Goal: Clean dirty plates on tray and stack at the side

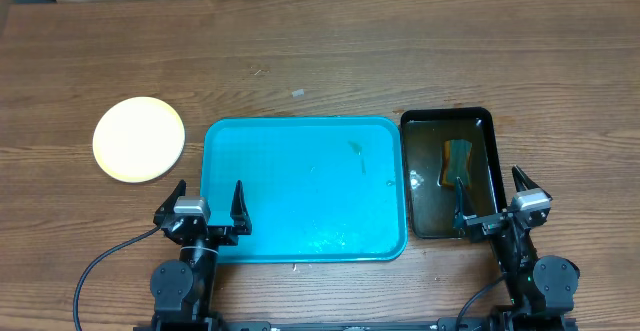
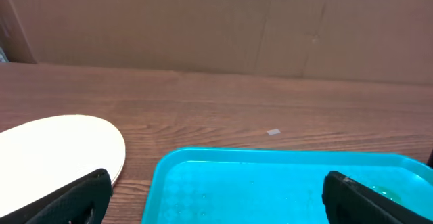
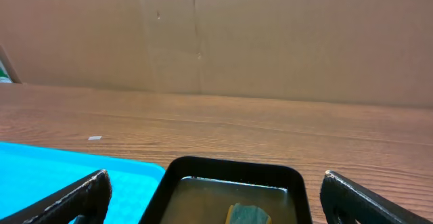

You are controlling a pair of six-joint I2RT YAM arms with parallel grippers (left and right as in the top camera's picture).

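Plates [image 1: 139, 139]: only 1 pale yellow disc shows, on the table left of the tray [image 1: 300, 181], apart from it. Left gripper [image 1: 208, 197] spread wide at tray's near-left corner. Right gripper [image 1: 489, 199] spread wide at black basin's [image 1: 420, 226] near-right corner; sponge [image 1: 458, 161] lies inside.

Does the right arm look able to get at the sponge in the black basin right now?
Probably yes: the right gripper is open by the black basin, and the sponge lies uncovered in it, nothing between them.
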